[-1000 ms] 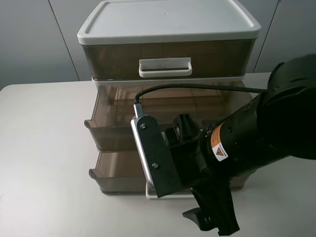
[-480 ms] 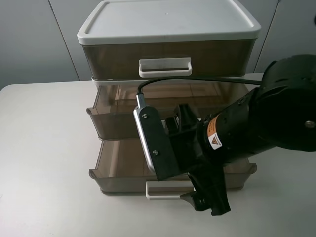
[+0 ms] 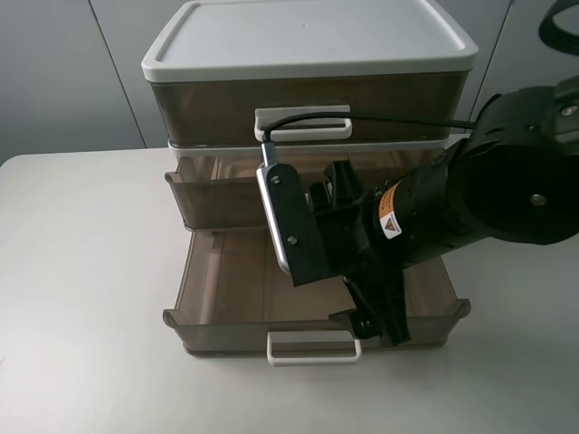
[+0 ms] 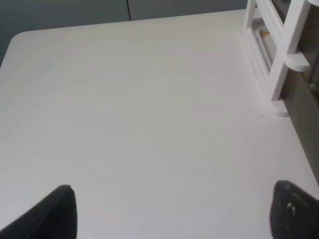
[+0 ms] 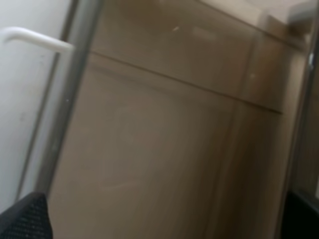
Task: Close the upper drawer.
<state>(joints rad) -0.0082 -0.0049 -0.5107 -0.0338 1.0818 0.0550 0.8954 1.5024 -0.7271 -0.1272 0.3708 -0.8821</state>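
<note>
Hovering over lower drawer (image 3: 226,331), right gripper (image 3: 372,324) spread wide, holding nothing.

The smoky-brown translucent plastic drawer (image 3: 222,203) is the middle of three in the white-lidded plastic cabinet (image 3: 308,41), and the upper of the two that stand open. It sits level and straight in its slot, drawn out only part way: its front wall stands a little forward of the cabinet's face, just under the closed top drawer (image 3: 208,108). It stops well short of the front of the lowest drawer (image 3: 226,312) beneath it. Its left corner lip shows clearly. The middle of its front, handle included, is out of sight.
</note>
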